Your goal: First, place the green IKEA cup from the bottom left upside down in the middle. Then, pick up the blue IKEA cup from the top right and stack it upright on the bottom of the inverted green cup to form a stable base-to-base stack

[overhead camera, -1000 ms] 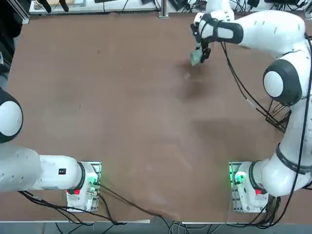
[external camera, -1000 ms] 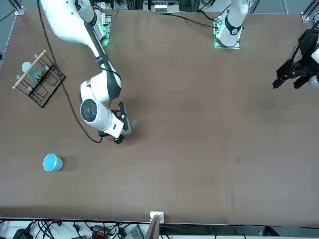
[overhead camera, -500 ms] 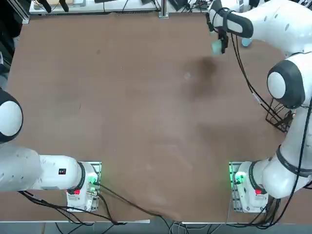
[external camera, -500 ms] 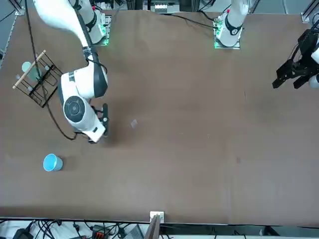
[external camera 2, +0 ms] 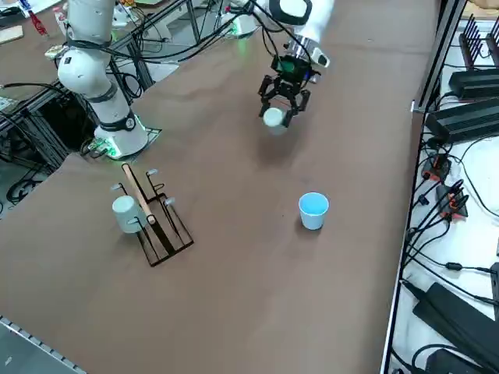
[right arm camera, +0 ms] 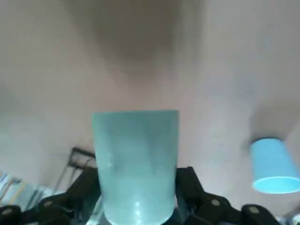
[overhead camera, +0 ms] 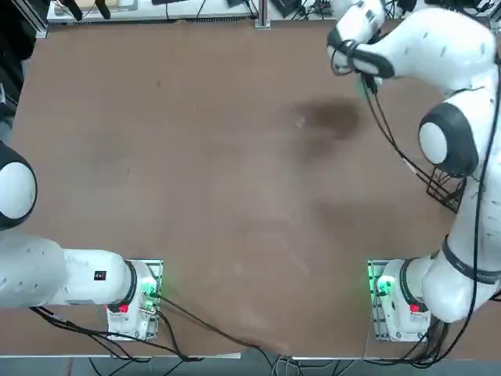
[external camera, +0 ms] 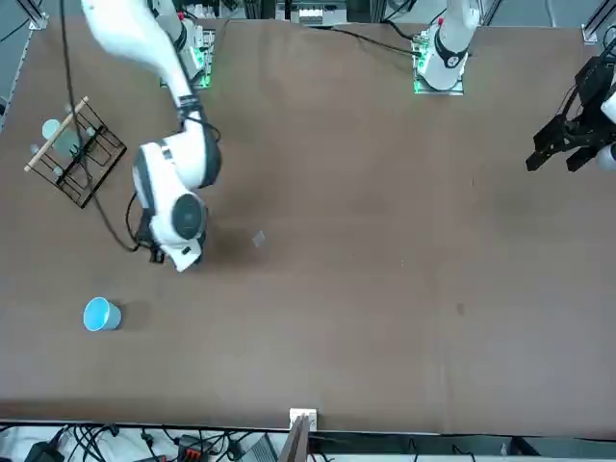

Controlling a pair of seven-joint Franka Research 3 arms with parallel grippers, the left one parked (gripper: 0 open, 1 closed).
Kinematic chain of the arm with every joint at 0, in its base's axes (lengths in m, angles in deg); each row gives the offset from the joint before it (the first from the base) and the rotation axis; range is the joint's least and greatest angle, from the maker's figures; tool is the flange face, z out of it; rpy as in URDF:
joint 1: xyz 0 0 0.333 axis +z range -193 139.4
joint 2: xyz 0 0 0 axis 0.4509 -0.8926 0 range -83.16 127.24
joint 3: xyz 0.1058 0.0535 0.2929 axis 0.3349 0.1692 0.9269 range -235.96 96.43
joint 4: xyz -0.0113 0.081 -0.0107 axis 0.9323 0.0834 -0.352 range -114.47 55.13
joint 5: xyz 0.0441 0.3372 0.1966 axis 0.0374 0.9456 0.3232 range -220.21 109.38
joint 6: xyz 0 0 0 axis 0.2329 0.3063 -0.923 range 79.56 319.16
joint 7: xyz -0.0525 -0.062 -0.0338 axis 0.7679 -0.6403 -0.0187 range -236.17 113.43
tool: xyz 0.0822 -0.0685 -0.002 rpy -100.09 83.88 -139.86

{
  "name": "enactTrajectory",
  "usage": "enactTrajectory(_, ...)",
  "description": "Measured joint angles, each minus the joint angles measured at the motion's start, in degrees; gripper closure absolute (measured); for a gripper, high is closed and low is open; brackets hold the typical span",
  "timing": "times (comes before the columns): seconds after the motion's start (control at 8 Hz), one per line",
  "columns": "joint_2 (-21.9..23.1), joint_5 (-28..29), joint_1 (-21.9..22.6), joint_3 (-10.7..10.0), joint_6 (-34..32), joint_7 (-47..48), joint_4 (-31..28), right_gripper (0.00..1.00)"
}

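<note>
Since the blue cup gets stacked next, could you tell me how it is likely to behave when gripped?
The blue IKEA cup looks like thin plastic, so probably light and slightly squeezable. Its walls taper and look smooth, so it may slip in the fingers. It stands upright and apart from the wire rack, and would likely tip if nudged.

Overhead view from the robot's end, front view opposite, raised right-side view, close wrist view, all sharing the table (overhead camera: 196,172).

We see the green IKEA cup (right arm camera: 136,166), pale mint and plain, clamped between the right gripper (external camera 2: 284,105) jaws above the desk (external camera 2: 234,257). The blue IKEA cup (external camera 2: 313,210), sky blue, stands upright on the desk, mouth up, well apart from the green one.
</note>
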Motion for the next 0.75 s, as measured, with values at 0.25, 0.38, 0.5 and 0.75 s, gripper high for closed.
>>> enactTrajectory(0.25, -4.2, -0.9, 4.4, 0.0, -3.4, 4.8, -0.6, 0.12)
enactTrajectory(0.38, -6.1, -1.3, 5.6, -0.1, -3.7, 8.1, -0.6, 0.12)
enactTrajectory(0.5, -7.4, -2.2, 5.7, -0.2, -3.9, 12.7, -0.7, 0.12)
enactTrajectory(0.75, -9.5, -4.6, 5.7, -0.6, -3.9, 18.1, -1.1, 0.12)
